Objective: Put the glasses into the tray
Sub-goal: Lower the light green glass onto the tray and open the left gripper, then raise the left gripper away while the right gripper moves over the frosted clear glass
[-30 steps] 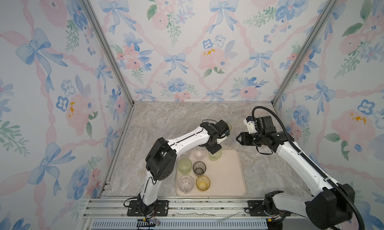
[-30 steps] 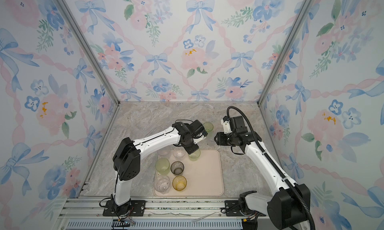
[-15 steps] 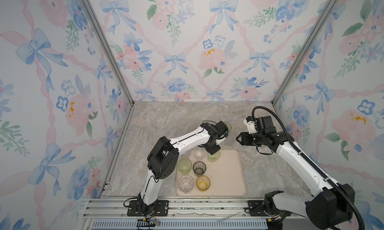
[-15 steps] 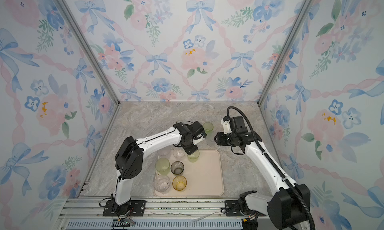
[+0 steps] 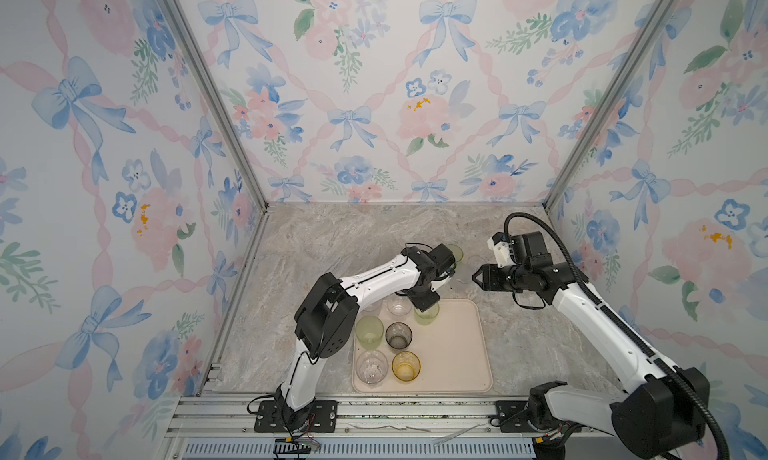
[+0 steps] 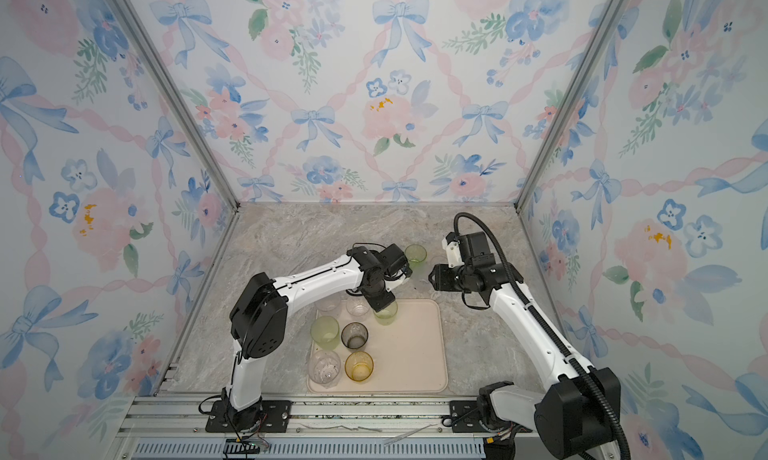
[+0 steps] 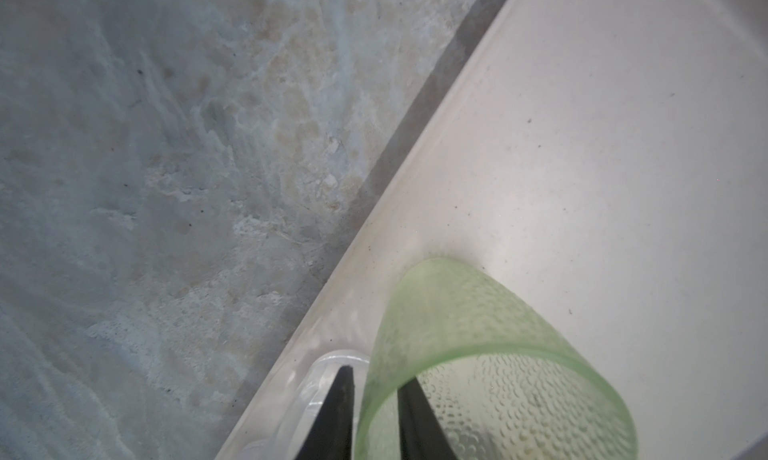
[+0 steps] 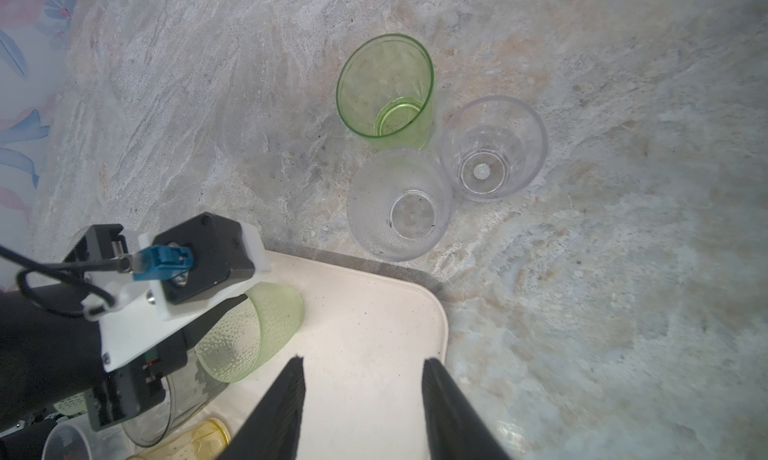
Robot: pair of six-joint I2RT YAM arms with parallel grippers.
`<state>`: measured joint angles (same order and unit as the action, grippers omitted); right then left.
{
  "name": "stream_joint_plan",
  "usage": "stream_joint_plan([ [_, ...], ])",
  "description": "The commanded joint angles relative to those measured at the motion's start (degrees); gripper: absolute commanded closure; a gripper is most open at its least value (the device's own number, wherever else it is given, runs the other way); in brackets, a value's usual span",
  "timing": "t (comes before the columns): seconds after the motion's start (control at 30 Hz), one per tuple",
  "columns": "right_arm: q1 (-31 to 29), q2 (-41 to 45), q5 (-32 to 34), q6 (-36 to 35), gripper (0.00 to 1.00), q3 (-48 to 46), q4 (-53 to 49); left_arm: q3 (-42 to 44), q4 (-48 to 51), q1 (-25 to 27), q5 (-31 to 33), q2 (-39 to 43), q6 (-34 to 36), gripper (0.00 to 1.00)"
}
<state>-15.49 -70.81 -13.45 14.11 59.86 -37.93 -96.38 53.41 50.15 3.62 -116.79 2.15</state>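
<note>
Three glasses (image 8: 399, 204) on bench (image 8: 602, 291): likely light, slick; pinch rim. Left end effector (image 7: 374, 374) apart astride green glass (image 7: 478, 312); right end effector (image 8: 365, 360) apart.

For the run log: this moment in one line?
left end effector straddling textured green glass rim, in tray | right end effector open, empty

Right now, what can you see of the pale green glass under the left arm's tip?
The pale green glass is a small see-through tumbler, plastic-looking, its wall covered in tiny dimples, widening to a smooth rim. Empty and mouth-up, its base seems to rest on the tray just inside the far rim. The left end effector straddles its wall, one finger inside, one outside; whether they pinch it is unclear. A clear glass stands close beside it.
</note>
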Motion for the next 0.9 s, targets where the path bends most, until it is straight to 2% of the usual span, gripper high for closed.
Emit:
stream_joint_plan([
  [0.0,-0.5,0.9,0.3,0.5,0.51,-0.6,-1.2,0.8,-0.7,-0.7,-0.4,2.4,-0.2,0.74],
  [0.47,-0.9,-0.5,1.7,0.9,0.50,0.4,-1.3,1.1,-2.5,-2.7,-4.5,10.8,1.3,0.71],
  [0.6,-0.9,-3.0,3.2,1.2,0.52,2.2,-1.6,3.0,-8.0,-7.5,-7.7,17.4,-0.2,0.72],
  [0.77,-0.6,-8.2,5.9,1.3,0.66,6.0,-3.2,12.5,-22.4,-15.9,-7.5,26.1,-6.6,0.69],
  [0.87,-0.6,-11.6,6.4,2.3,0.71,7.6,-3.0,16.5,-28.7,-18.3,-7.4,28.0,-9.3,0.69],
])
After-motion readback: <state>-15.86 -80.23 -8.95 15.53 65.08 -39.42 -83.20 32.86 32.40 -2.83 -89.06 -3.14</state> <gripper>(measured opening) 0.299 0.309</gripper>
